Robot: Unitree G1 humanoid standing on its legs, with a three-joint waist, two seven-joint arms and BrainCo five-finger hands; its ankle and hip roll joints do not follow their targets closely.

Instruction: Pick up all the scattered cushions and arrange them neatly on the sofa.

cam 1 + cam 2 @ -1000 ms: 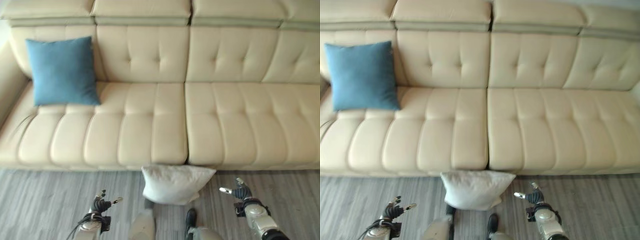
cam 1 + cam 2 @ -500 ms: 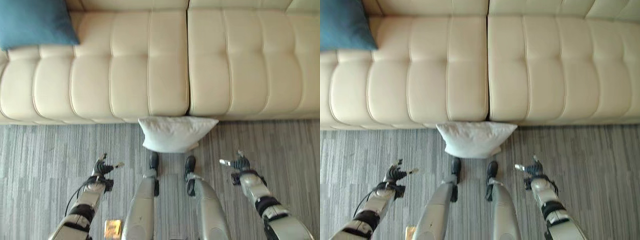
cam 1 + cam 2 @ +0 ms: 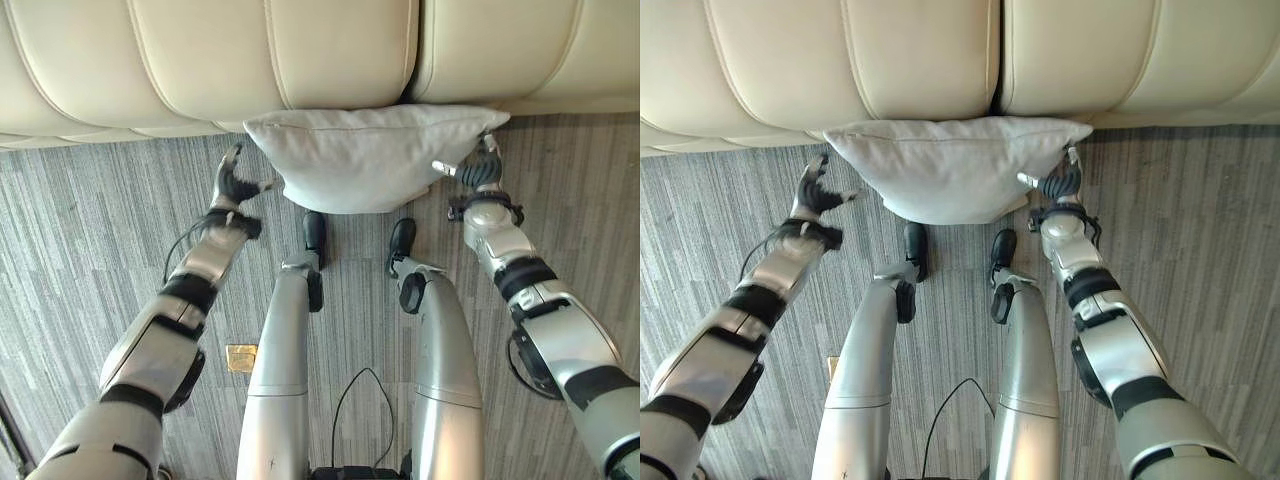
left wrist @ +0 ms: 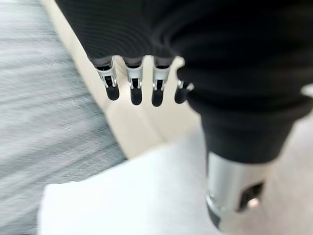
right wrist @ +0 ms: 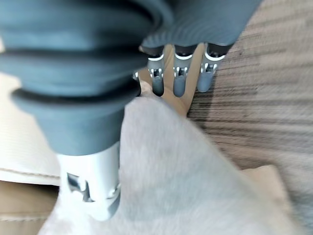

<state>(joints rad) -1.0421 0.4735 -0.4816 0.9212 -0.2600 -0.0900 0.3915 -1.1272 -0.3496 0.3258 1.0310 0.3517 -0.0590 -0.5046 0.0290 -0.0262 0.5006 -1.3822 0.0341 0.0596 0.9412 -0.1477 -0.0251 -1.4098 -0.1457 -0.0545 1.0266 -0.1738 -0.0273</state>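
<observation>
A white cushion (image 3: 365, 160) lies on the floor, pushed against the front of the cream sofa (image 3: 200, 60). My left hand (image 3: 233, 187) hovers a short way off the cushion's left end, fingers straight and thumb spread, holding nothing. My right hand (image 3: 480, 172) is at the cushion's right corner, open too, with its thumb reaching over the fabric. In the left wrist view the cushion (image 4: 122, 200) shows past the straight fingers (image 4: 136, 88). In the right wrist view the cushion (image 5: 195, 181) lies just under the thumb and fingers (image 5: 179, 78).
Grey striped carpet (image 3: 90, 250) spreads to both sides of the cushion. A small yellow object (image 3: 240, 357) lies on the floor by my left arm. The cushion's far edge overlaps the sofa's seat front.
The camera has dipped down and closer, so the blue cushion has left the picture. Both hands have come down toward the white cushion's two ends.
</observation>
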